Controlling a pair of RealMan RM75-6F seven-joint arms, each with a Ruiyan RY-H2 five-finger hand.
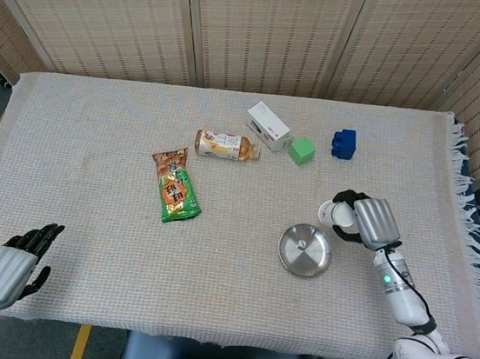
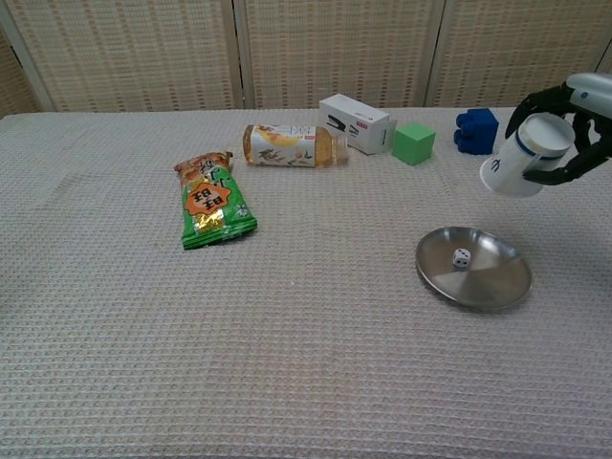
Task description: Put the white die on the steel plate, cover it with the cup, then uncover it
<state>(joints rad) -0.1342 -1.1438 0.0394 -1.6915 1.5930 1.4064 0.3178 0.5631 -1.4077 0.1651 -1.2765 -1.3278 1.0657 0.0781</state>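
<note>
Woven cloth covers table (image 1: 97,127), reed screens behind. Right hand (image 2: 572,129) grips cup (image 2: 524,158) tilted, mouth down, raised clear so white die (image 2: 461,257) shows on steel plate (image 2: 497,282) below and left of it. Left hand (image 1: 12,267) idle, fingers loosely spread, holding nothing.

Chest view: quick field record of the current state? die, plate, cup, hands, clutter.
die: white, on plate
plate: steel, on cloth, uncovered
cup: white, tilted, lifted clear of the plate
right hand: holds cup, up and right of plate
left hand: holds nothing, fingers apart, near table's front left corner
clutter: snack bag, bottle lying on its side, white box, green cube, blue block
</note>
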